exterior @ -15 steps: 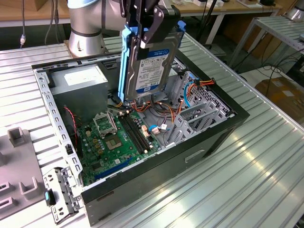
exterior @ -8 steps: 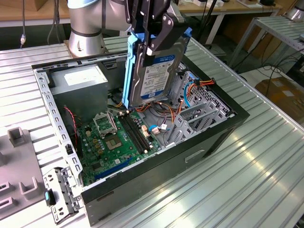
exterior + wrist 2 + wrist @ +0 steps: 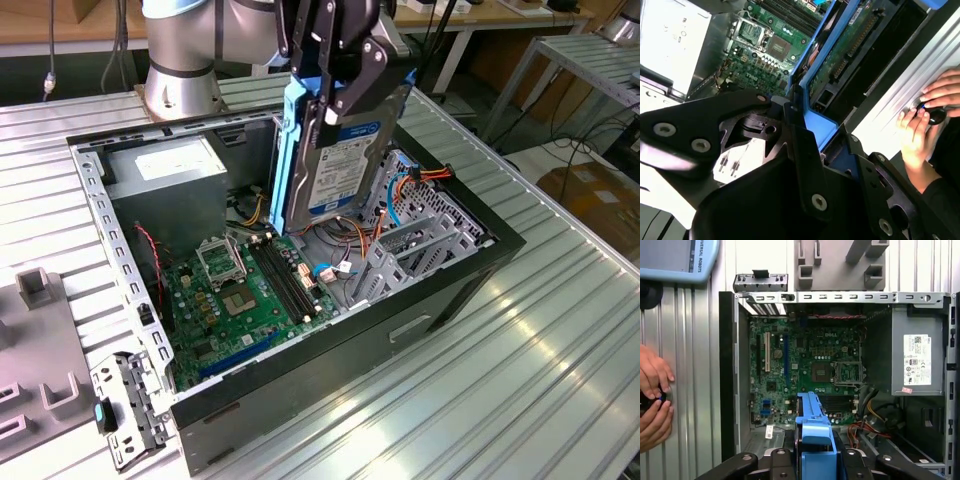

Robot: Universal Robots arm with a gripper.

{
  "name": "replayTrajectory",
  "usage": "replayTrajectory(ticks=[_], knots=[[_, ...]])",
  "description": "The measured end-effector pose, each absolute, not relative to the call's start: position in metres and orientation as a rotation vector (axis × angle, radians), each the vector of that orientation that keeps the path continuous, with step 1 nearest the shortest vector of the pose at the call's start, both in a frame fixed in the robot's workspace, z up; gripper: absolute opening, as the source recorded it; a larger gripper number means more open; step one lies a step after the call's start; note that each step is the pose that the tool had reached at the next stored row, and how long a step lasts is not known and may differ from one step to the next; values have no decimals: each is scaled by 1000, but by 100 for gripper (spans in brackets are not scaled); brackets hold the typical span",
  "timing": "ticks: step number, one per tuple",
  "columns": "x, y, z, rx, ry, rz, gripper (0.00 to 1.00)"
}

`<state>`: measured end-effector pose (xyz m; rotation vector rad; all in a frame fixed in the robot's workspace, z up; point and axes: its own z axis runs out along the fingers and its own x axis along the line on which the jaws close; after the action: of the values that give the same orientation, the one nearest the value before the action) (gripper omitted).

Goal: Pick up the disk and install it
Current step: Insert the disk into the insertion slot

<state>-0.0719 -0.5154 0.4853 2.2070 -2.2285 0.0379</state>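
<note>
Above the open computer case [image 3: 450, 290], the disk [image 3: 345, 150] hangs on edge, label face toward the exterior view's right and blue carrier rail toward its left. Its lower end hangs above the case between the motherboard [image 3: 240, 290] and the grey drive cage [image 3: 420, 240]. The gripper [image 3: 335, 95] holds it from the top, jaws closed across its thickness. In the first wrist view, the blue rail of the disk [image 3: 812, 425] juts out between the black fingers [image 3: 780, 462] over the motherboard. A power supply [image 3: 165, 170] sits in the case's far corner. A person's hands [image 3: 652, 395] rest on the ribbed table [image 3: 560, 380] beside the case.
</note>
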Motion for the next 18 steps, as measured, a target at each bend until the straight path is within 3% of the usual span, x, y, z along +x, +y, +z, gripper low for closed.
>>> replayTrajectory(ticks=[18], knots=[[-9,-528,481,2211,-2221,39,37]])
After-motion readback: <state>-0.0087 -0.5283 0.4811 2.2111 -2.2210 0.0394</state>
